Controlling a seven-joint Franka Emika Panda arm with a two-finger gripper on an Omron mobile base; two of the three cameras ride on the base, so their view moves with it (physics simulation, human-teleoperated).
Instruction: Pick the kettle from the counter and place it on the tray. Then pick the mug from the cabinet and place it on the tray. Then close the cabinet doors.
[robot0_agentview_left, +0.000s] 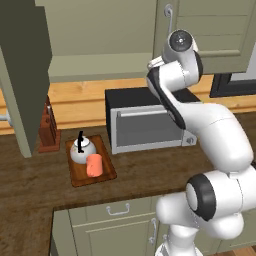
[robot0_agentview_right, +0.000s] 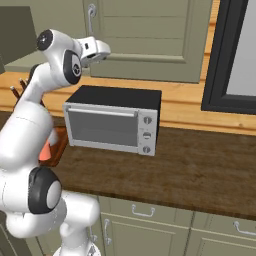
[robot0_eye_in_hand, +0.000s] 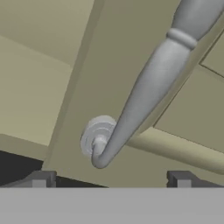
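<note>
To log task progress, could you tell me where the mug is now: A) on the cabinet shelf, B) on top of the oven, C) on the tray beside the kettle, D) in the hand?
C: the mug stands on the tray against the kettle.

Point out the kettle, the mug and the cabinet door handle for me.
kettle (robot0_agentview_left: 82, 149): left base view, on its round silver body, on the tray.
mug (robot0_agentview_left: 94, 165): left base view, on its orange side, in front of the kettle.
door handle (robot0_eye_in_hand: 148, 94): hand view, on the middle of the silver bar.
</note>
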